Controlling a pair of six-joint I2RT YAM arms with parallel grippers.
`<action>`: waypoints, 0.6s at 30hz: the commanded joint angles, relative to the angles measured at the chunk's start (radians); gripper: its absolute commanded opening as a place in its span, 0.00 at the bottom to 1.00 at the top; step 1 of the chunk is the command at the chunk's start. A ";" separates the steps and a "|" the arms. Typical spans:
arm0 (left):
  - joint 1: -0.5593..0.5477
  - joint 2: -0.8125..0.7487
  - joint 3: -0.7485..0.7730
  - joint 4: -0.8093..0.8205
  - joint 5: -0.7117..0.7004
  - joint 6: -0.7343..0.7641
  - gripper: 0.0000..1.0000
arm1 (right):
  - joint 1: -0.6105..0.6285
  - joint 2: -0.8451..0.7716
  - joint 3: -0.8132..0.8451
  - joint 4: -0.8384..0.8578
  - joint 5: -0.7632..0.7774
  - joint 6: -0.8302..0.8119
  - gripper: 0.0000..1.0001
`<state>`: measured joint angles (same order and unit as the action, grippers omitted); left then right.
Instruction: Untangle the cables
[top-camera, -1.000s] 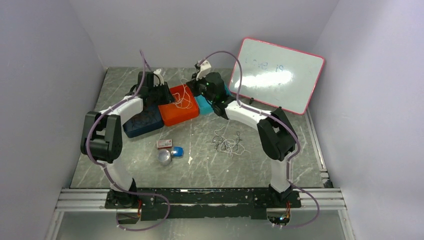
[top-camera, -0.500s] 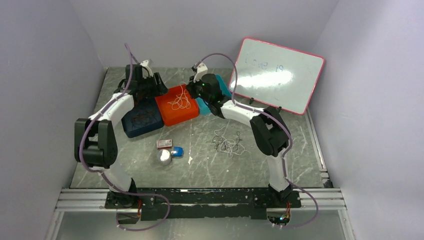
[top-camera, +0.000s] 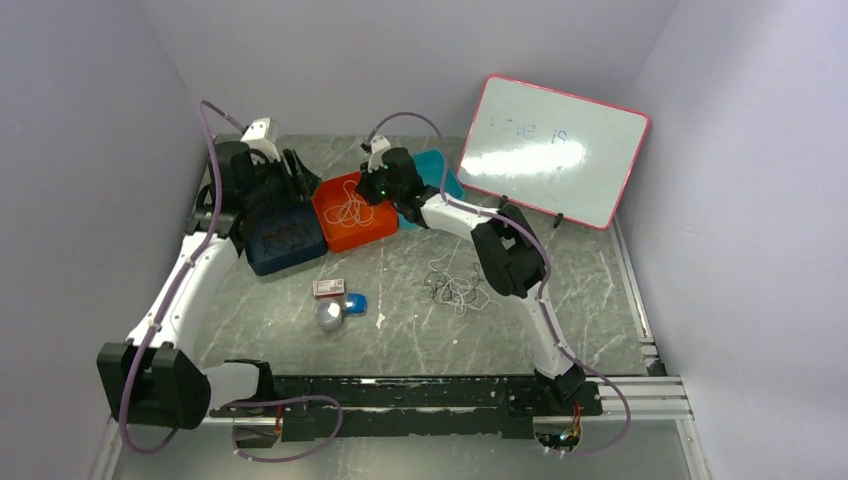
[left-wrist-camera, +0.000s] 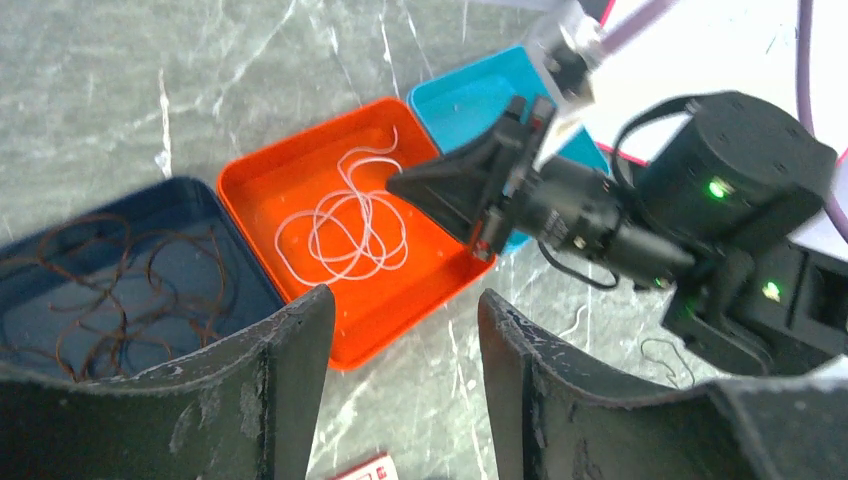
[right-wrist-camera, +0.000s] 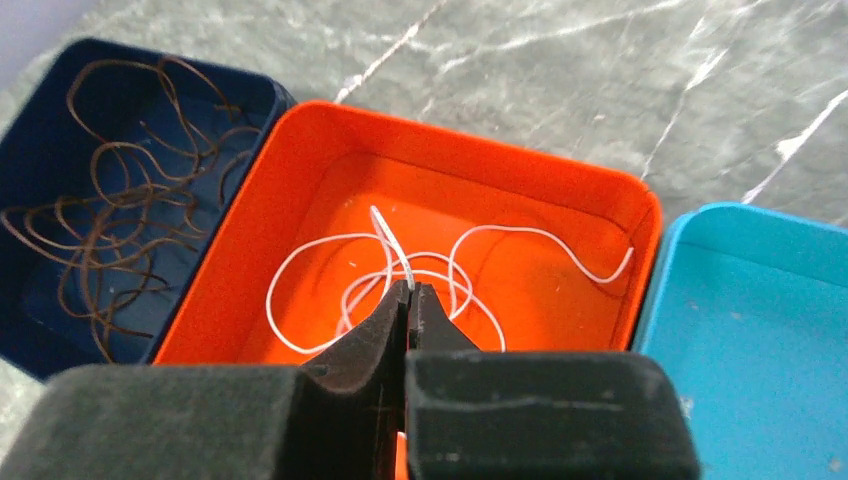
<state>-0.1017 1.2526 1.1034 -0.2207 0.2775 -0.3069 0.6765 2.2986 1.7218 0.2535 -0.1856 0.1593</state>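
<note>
Just beyond our closed right gripper (right-wrist-camera: 408, 288), the thin white cable (right-wrist-camera: 388, 240) is light and limp; we would pinch its free end.

Two arms (top-camera: 197, 278), three trays (top-camera: 372, 231), one whiteboard (top-camera: 555, 150), two cables (top-camera: 350, 208) in trays, one loose tangle (top-camera: 457, 288)

Both arms (top-camera: 190, 285): white links (top-camera: 545, 330), chunky black joint housings (top-camera: 510, 262), a lilac hose (top-camera: 404, 114) looped along each. Green LEDs (left-wrist-camera: 716, 187) lit on the right wrist (left-wrist-camera: 745, 150). Left gripper (left-wrist-camera: 405, 300) fingers (left-wrist-camera: 270, 400) are black, edges scuffed grey.
</note>
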 joint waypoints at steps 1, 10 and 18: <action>0.002 -0.099 -0.085 -0.083 0.030 -0.007 0.59 | 0.016 0.086 0.093 -0.143 -0.037 -0.036 0.03; 0.002 -0.235 -0.147 -0.160 -0.010 -0.011 0.61 | 0.045 0.074 0.073 -0.146 0.041 -0.072 0.27; 0.002 -0.257 -0.142 -0.176 -0.017 -0.014 0.61 | 0.045 -0.047 0.016 -0.131 0.089 -0.103 0.54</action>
<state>-0.1017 1.0142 0.9558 -0.3721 0.2741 -0.3145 0.7258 2.3417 1.7416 0.0994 -0.1360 0.0856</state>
